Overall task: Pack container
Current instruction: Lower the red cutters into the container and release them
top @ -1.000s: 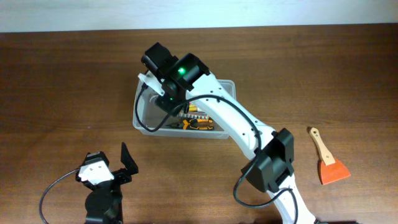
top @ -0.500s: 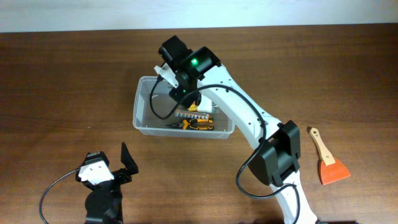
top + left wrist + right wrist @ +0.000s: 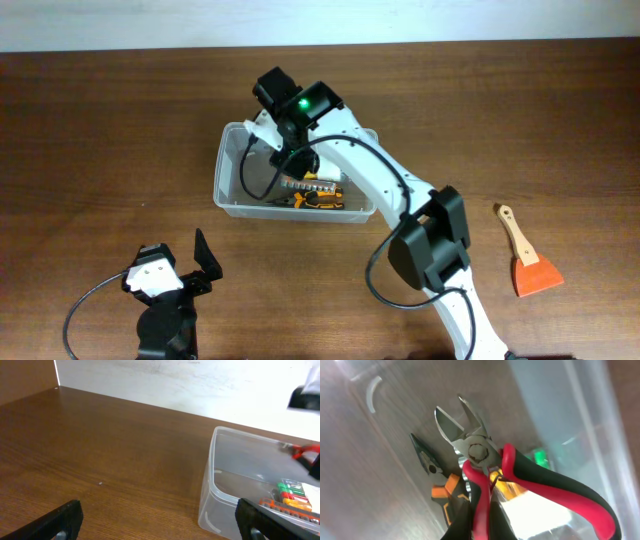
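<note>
The clear plastic container stands mid-table; it also shows at the right of the left wrist view. My right gripper hangs over the container's back half. In the right wrist view it is shut on one handle of red-and-black cutters, held well above the tub's floor. Orange-and-black pliers lie under them. Yellow and orange tools lie in the tub. My left gripper is open and empty at the table's front left; it also shows in the left wrist view.
A scraper with a wooden handle and an orange blade lies on the table at the right. A set of coloured bits lies inside the tub. The table's back edge meets a white wall.
My right arm came down over the tub's middle with the cutters, shifting slightly right. The left arm has not moved.
</note>
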